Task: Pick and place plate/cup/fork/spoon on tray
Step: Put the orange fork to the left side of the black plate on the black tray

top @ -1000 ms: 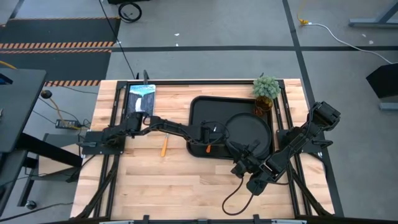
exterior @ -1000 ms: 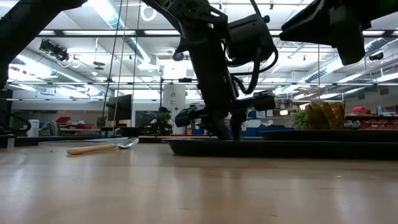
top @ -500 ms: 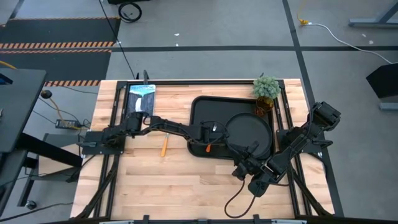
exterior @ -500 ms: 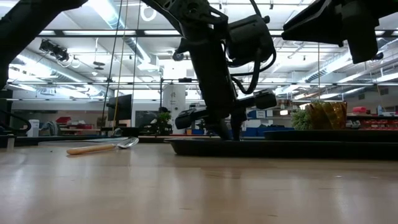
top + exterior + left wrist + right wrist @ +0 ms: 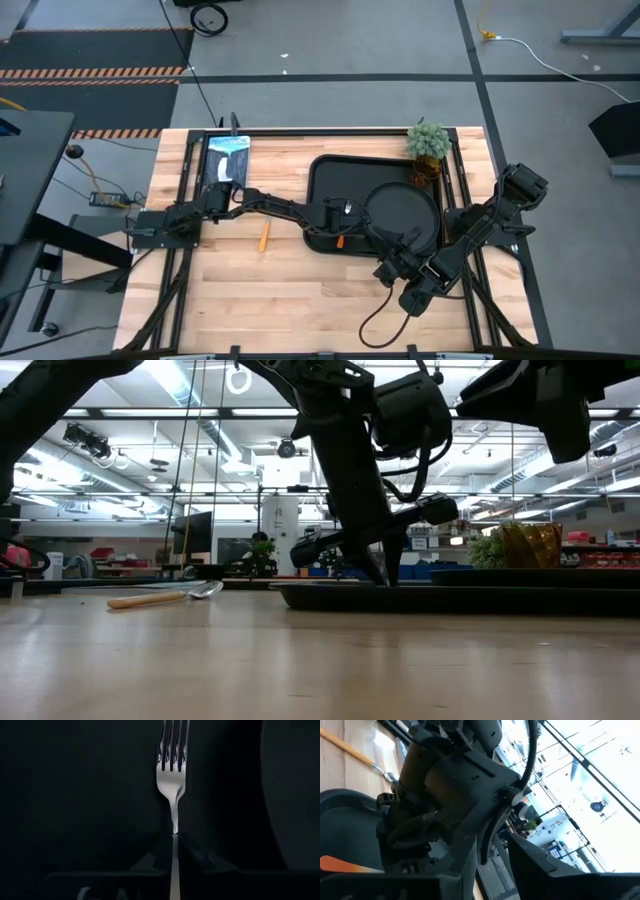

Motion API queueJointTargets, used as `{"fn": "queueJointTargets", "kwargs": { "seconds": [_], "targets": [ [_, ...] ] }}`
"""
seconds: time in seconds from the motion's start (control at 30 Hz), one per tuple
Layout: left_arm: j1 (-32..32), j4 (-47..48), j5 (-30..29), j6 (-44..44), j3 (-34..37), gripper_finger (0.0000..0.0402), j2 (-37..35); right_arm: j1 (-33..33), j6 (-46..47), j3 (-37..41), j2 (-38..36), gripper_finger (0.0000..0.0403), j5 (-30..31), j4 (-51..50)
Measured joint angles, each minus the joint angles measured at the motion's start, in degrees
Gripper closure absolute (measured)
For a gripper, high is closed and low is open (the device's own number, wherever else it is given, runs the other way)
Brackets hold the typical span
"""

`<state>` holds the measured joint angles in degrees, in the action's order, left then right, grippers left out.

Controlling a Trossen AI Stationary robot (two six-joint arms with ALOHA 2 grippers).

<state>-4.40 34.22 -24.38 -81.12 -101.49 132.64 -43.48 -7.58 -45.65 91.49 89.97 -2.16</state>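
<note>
Wooden counter (image 5: 300, 290) planks carry the work area, with a spoon (image 5: 264, 236) lying loose on the bare wood left of the tray (image 5: 325, 170), its bowl and orange handle also visible in the low view. Next rightward, the left claw (image 5: 343, 237) sits low over the tray's near-left area, closed on the fork (image 5: 172, 775) by its handle, with the tines pointing ahead over the dark tray floor. To complete this step well, lower until the fork lies flat on the tray, beside the plate (image 5: 402, 213) and not on its rim, then release and lift straight up. The cup (image 5: 424, 170) stands at the tray's far right corner beside a small potted plant (image 5: 428, 140). The right claw (image 5: 392, 270) hovers near the tray's near-right edge, apparently parted and empty.
</note>
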Motion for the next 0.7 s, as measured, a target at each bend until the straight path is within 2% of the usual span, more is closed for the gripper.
{"fn": "queueJointTargets", "kwargs": {
  "seconds": [0.2,0.47,0.7],
  "targets": [
    [-0.3,-0.1,-2.3,-4.4,0.0,0.0383,0.0,0.0,-2.1,0.0,0.1,0.0284,-0.7,-1.0],
    [-0.5,-0.1,-2.7,-6.7,-0.1,0.0373,-0.1,0.0,-4.0,0.0,0.1,0.0284,-10.2,-1.0],
    [-0.7,-0.1,-3.3,-5.3,-0.1,0.0344,-0.3,0.0,-5.7,0.0,0.1,0.0284,-10.6,-1.0]
  ]
}}
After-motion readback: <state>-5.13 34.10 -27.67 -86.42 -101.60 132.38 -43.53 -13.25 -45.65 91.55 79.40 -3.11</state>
